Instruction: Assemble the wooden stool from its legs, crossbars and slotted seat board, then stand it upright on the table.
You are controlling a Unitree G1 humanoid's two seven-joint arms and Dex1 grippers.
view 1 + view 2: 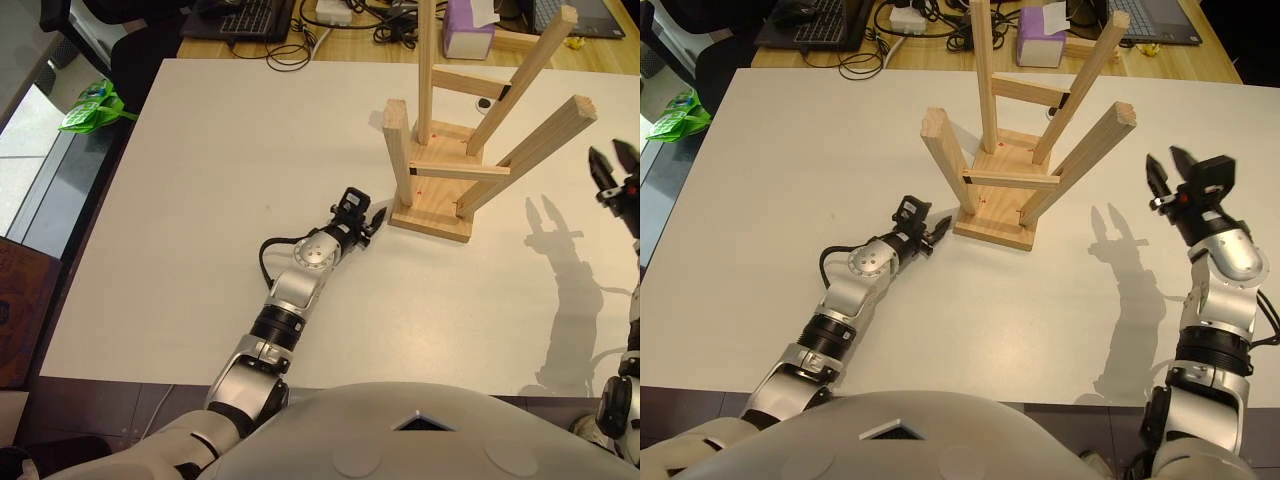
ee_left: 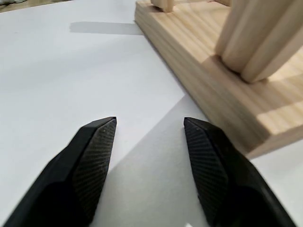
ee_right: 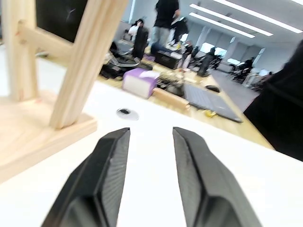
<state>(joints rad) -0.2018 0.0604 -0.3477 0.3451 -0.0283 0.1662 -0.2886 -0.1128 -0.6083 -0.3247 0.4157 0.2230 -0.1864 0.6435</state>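
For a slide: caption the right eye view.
Inverted stool rests seat-down on table; open left tool near it, right tool raised.

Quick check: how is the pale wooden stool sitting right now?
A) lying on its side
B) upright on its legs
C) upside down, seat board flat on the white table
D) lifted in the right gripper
C: the pale wooden stool rests on its seat board on the white table, legs pointing up, and the open left gripper and right gripper hold nothing.
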